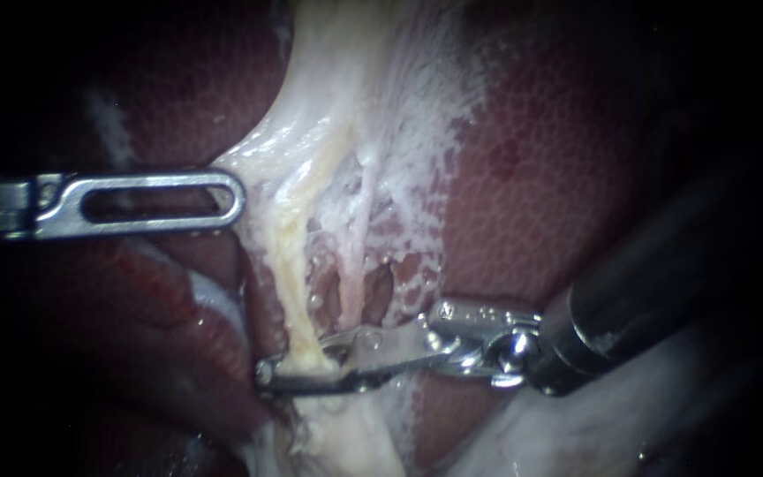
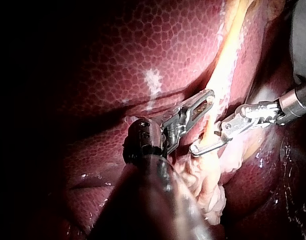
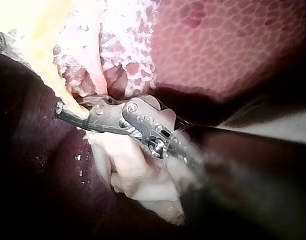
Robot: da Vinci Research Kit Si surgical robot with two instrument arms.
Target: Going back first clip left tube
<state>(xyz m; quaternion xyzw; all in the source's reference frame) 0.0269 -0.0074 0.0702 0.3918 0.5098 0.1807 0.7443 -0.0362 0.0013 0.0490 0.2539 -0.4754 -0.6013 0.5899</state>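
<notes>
Just beside the liver (image 1: 558, 159), the pincer of our right instrument (image 1: 291, 367) is clenched across the left tube (image 1: 296, 283), so we should let go fully, then draw straight back without tugging it.

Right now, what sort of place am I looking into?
Probably a surgical bench, seen close: mottled red liver, a pale tube, plus my left instrument and right instrument.

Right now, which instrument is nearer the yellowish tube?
Right. The right instrument reaches across the yellowish tube, with the tube at its tip. The left instrument lies farther up, at the pale tissue beside the tube.
</notes>
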